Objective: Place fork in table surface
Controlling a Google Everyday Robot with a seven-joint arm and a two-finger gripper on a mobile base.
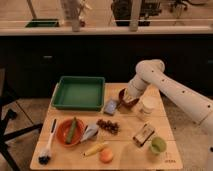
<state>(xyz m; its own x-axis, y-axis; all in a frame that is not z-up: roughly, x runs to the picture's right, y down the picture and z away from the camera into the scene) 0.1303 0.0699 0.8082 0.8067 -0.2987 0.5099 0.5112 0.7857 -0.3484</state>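
Tan table surface [128, 156], gripper [125, 98] closed over bowl [134, 103]

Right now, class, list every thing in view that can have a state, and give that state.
End effector: shut, raised above the maroon bowl.
Maroon bowl: upright, inside hidden.
Tray: empty.
Orange bowl: upright, holding something green.
White cup: upright.
Green cup: upright.
Brush: lying flat.
Fork: not visible.
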